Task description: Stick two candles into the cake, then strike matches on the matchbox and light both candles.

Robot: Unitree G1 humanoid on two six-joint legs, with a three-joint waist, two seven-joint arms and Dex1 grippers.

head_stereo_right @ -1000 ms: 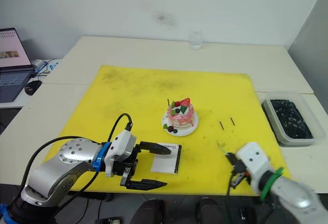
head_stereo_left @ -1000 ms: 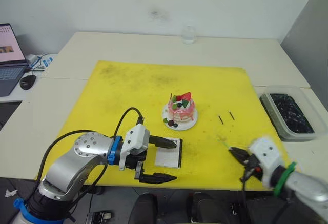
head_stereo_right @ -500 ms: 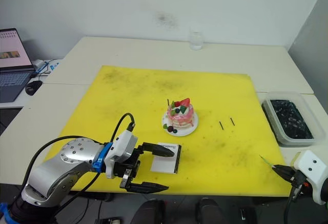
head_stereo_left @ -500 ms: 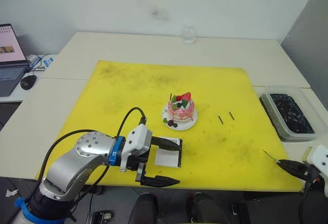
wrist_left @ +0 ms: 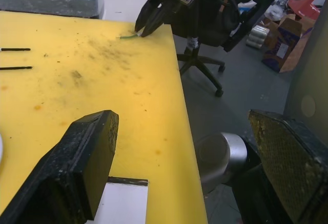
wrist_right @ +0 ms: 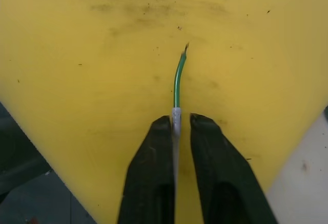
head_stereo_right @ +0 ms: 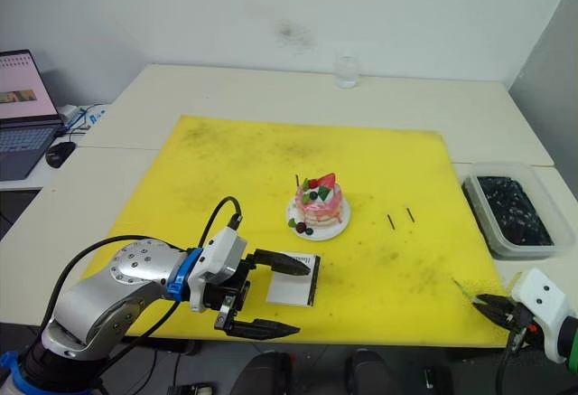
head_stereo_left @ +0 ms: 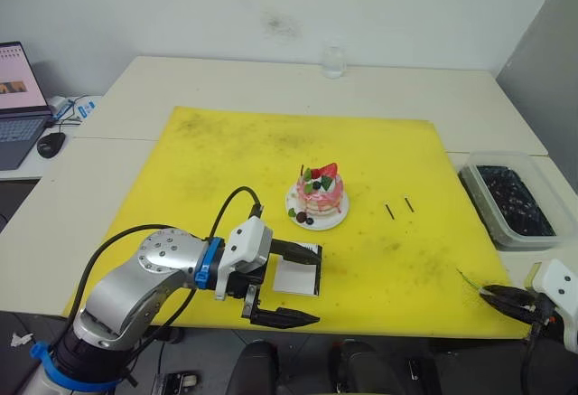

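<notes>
Over by the yellow mat's (head_stereo_left: 226, 160) near right corner, the right claw (wrist_right: 174, 131) eases open around the green candle (wrist_right: 177, 78); the left claw (head_stereo_left: 291, 285) gapes beside the matchbox (head_stereo_left: 297, 277).

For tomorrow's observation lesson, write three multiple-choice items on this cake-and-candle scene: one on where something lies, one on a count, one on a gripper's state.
1. Where does the matchbox lie?
A. On the yellow mat, on the robot's side of the cake
B. In the clear bin
C. Beside the laptop

2. How many matches lie on the mat to the right of the cake?
A. One
B. Two
C. Four

3. What is the right gripper doing?
A. Hanging open with nothing in it
B. Shut on a match
C. Easing open around the green candle

Answers:
1. A, the white box sits on the mat between the plate and the left gripper.
2. B, two short dark sticks lie side by side.
3. C, the right wrist view shows both fingers parting around the candle's white end, the green part pointing onward.
</notes>
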